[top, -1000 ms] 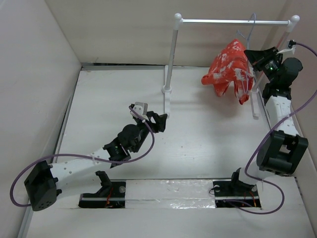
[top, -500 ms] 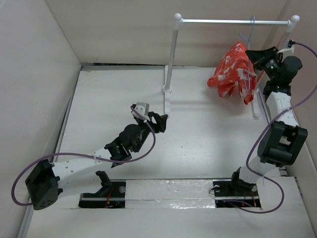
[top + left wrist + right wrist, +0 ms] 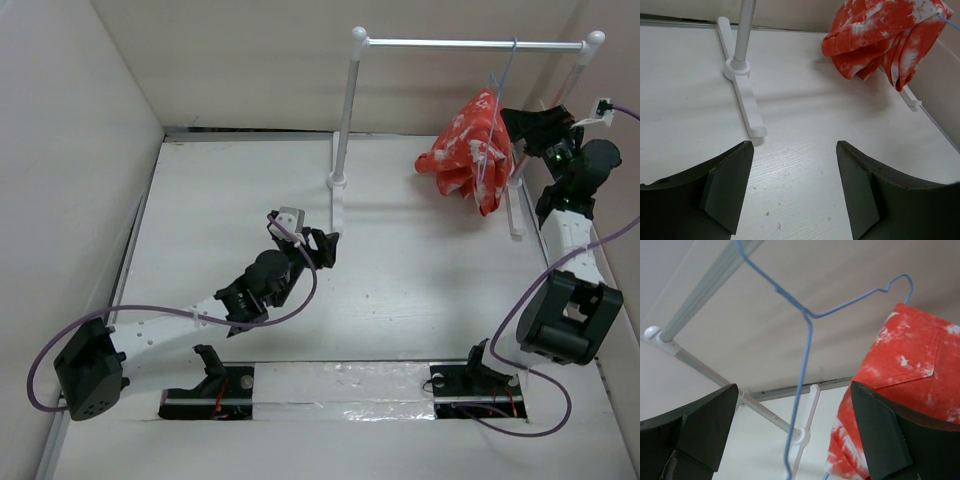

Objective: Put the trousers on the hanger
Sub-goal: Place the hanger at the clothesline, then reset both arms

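Trousers (image 3: 465, 150) are hanging bunched over the blue wire hanger (image 3: 505, 68), which is hooking the right end of the rack (image 3: 345, 110) crossbar.
The right claw (image 3: 520, 125) is standing wide apart just beside the trousers, gripping nothing; the hanger wire is showing between its fingers in the wrist view. The left claw (image 3: 792, 185) is hovering over the bench (image 3: 420, 290) near the rack's left foot, spread wide, empty.

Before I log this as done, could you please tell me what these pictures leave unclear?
- Bottom bar of the hanger: cut off at the right wrist view's lower edge, covered by the trousers from above.
- Hook's seat on the rack rail: too thin in the top view.
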Tool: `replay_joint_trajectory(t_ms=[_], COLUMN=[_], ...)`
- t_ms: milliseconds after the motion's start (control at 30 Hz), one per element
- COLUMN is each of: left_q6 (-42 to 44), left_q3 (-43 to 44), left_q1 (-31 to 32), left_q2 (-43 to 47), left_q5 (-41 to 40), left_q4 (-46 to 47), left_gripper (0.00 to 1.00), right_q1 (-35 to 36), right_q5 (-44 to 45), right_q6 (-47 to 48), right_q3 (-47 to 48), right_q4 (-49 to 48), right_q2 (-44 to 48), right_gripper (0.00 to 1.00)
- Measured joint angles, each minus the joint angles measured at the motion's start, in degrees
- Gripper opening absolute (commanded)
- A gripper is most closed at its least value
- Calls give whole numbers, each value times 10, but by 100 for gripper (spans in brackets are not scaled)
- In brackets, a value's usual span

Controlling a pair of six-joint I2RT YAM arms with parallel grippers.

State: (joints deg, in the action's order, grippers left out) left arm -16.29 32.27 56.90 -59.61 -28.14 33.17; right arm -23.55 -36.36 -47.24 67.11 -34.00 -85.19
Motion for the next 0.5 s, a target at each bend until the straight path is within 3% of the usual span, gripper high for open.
replay_joint_trajectory(t_ms=[267,500], left_q6=[-1,-3], left_q3=[7,15], left_q1=[0,0], left_q2=[-17,-30], left_q5=[-7,-12], left_q4=[-7,-18], left_gripper=[66,66], right_q1=[10,123], right_q5=[-8,-59], right_q6=[14,97], right_q3=[-137,-270], right_q4=[-50,-43], right_q2=[190,381], right_gripper=[100,100])
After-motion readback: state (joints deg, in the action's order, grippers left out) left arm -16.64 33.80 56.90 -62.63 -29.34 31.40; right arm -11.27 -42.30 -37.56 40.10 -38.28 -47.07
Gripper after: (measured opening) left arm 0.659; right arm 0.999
